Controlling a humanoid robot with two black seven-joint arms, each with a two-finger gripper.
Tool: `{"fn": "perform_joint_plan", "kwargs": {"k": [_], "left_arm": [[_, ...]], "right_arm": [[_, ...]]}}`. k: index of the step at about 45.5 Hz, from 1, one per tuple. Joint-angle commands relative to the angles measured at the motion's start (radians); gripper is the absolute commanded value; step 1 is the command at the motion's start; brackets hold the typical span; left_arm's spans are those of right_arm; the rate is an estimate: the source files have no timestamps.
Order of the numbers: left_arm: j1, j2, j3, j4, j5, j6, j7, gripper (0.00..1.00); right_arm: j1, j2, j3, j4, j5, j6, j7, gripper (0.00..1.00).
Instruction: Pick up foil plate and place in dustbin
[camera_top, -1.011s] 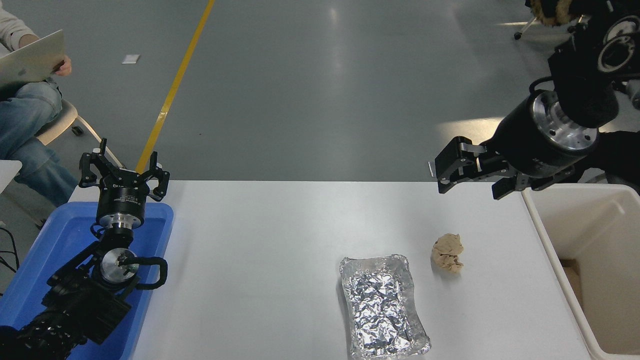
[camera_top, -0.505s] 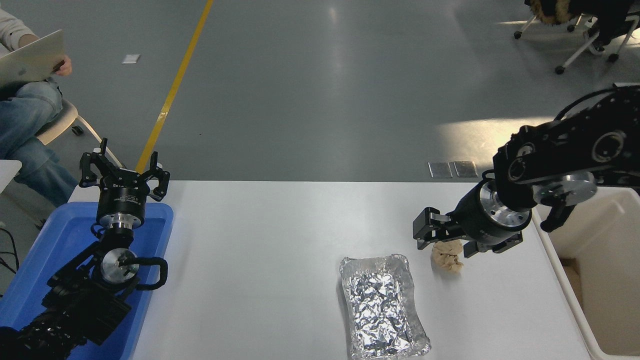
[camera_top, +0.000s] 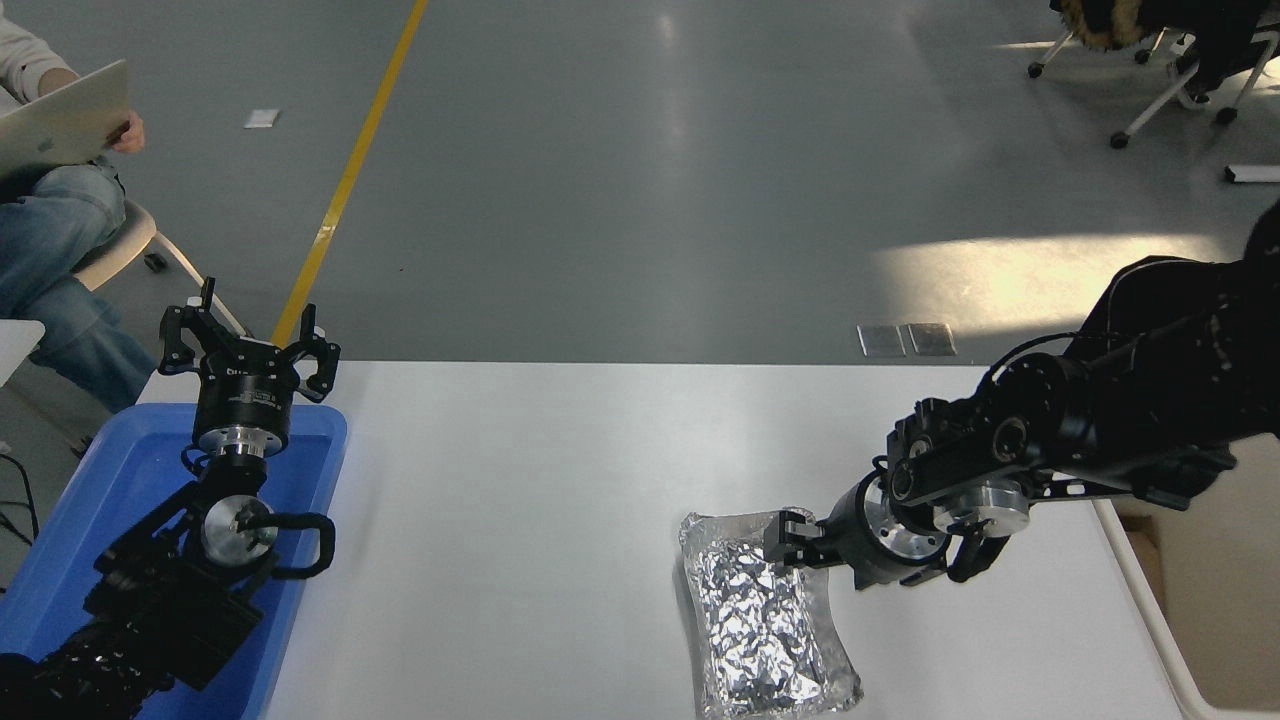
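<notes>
Lowered from above the bench since earlier, right hand (camera_top: 788, 540) now sits at the foil plate's (camera_top: 765, 620) far right corner, its grip unclear.

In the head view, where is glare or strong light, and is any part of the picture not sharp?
Head view: the foil plate glints brightly on its crinkled base; a sunlit patch lies on the grey floor beyond the table; the right gripper, at the plate's far rim, is dark with little detail; the left gripper looks sharp.
</notes>
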Motion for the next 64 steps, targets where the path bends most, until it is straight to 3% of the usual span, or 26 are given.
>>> {"fn": "perform_joint_plan", "kwargs": {"k": [1, 20, 25, 28, 32, 34, 35, 55, 64], "left_arm": [[0.000, 0.000, -0.001, 0.000, 0.001, 0.000, 0.000, 0.99], [0.000, 0.000, -0.001, 0.000, 0.001, 0.000, 0.000, 0.99], [0.000, 0.000, -0.001, 0.000, 0.001, 0.000, 0.000, 0.99], [0.000, 0.000, 0.001, 0.000, -0.001, 0.000, 0.000, 0.99], [0.000, 0.000, -0.001, 0.000, 0.001, 0.000, 0.000, 0.99], [0.000, 0.000, -0.001, 0.000, 0.001, 0.000, 0.000, 0.99], [0.000, 0.000, -0.001, 0.000, -0.001, 0.000, 0.000, 0.99], [0.000, 0.000, -0.001, 0.000, 0.001, 0.000, 0.000, 0.99], [0.000, 0.000, 0.001, 0.000, 0.001, 0.000, 0.000, 0.99]], "right_arm": [[-0.146, 0.041, 0.029, -0.113, -0.053, -0.044, 0.000, 0.79], [-0.260, 0.062, 0.029, -0.242, -0.238, -0.072, 0.000, 0.75], [-0.275, 0.067, 0.029, -0.256, -0.297, -0.072, 0.000, 0.69], [-0.276, 0.067, 0.026, -0.254, -0.311, -0.067, 0.000, 0.53], [-0.276, 0.067, 0.018, -0.254, -0.313, -0.052, 0.000, 0.24], [-0.276, 0.065, 0.015, -0.252, -0.311, -0.044, 0.000, 0.03], [-0.276, 0.065, 0.015, -0.251, -0.310, -0.040, 0.000, 0.00], [-0.247, 0.058, 0.013, -0.243, -0.302, -0.017, 0.000, 0.00], [-0.148, -0.005, 0.015, -0.125, -0.299, -0.012, 0.000, 0.00]]}}
